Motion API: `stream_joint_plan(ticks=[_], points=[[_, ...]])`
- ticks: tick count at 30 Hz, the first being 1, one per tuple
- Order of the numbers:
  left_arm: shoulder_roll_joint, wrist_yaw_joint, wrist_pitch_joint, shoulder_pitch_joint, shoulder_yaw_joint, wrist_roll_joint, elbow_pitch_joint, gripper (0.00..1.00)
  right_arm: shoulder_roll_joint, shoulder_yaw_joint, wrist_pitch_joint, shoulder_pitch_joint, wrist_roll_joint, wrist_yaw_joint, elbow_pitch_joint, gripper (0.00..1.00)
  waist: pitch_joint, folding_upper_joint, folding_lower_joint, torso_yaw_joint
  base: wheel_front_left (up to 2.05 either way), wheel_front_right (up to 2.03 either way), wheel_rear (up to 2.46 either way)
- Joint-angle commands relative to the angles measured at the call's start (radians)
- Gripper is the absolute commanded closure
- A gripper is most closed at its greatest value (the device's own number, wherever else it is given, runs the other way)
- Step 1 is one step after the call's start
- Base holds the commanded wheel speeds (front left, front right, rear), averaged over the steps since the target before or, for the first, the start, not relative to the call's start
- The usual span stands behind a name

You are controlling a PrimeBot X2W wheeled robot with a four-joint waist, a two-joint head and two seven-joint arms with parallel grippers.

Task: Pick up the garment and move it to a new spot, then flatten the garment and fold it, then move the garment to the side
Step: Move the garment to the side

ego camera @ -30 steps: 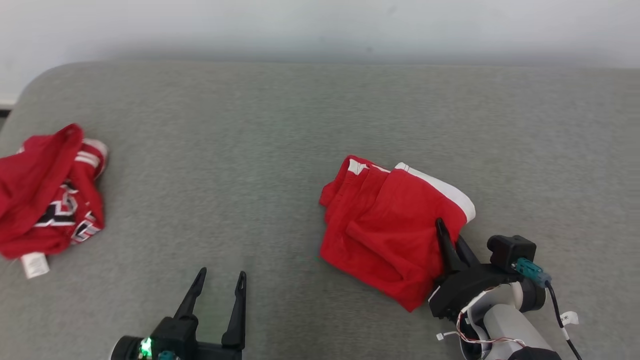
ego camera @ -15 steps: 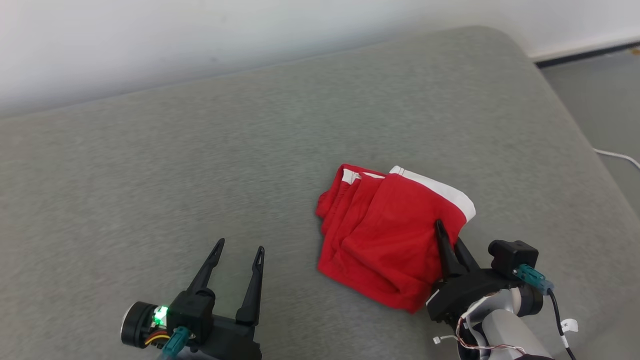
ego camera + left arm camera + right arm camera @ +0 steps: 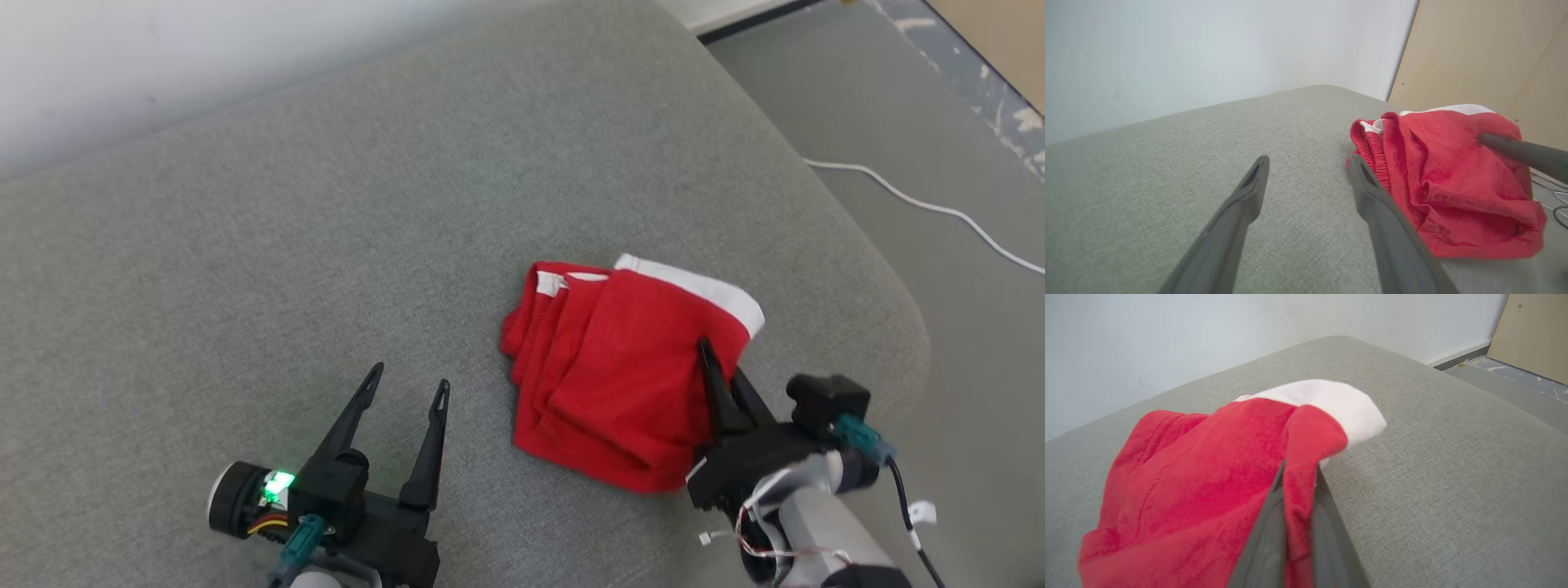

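View swung rightward since the earlier frame; grip unchanged. Right fingers [image 3: 712,384]: pinched narrow on the folded red garment [image 3: 612,367], centre-right of frame, near the right edge of the grey cushion [image 3: 245,245]. Left fingers [image 3: 353,412]: wide, empty. Recommended: keep folds level, set down short of the edge.

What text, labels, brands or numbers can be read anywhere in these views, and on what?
No text can be read.
The white tag at the lower right of the head view: too small to read.
On the red garment: no print or label shows.
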Motion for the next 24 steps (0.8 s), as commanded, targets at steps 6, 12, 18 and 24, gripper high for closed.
stream_joint_plan(ticks=[6, 12, 18, 24], points=[[0.015, -0.006, -0.003, -0.042, -0.034, 0.001, -0.017, 0.00, -0.059, 0.016, 0.000, -0.120, -0.074, -0.002, 0.022, 1.00, 0.107, -0.0001, 0.0000, 0.086, 0.00, 0.00, 0.00], [0.028, -0.006, -0.003, -0.085, -0.088, 0.008, -0.049, 0.00, -0.173, 0.004, 0.000, -0.264, -0.141, -0.003, 0.101, 1.00, 0.190, -0.0001, 0.0000, 0.207, 0.00, 0.00, 0.00], [0.027, -0.005, -0.003, -0.117, -0.107, 0.011, -0.069, 0.00, -0.337, -0.040, 0.000, -0.403, -0.220, -0.003, 0.250, 1.00, 0.250, -0.0001, 0.0000, 0.331, 0.00, 0.00, 0.00], [0.019, -0.004, -0.003, -0.119, -0.097, 0.008, -0.092, 0.00, -0.477, -0.138, 0.000, -0.488, -0.313, -0.003, 0.380, 1.00, 0.275, -0.0001, 0.0000, 0.410, 0.00, 0.00, 0.00]])
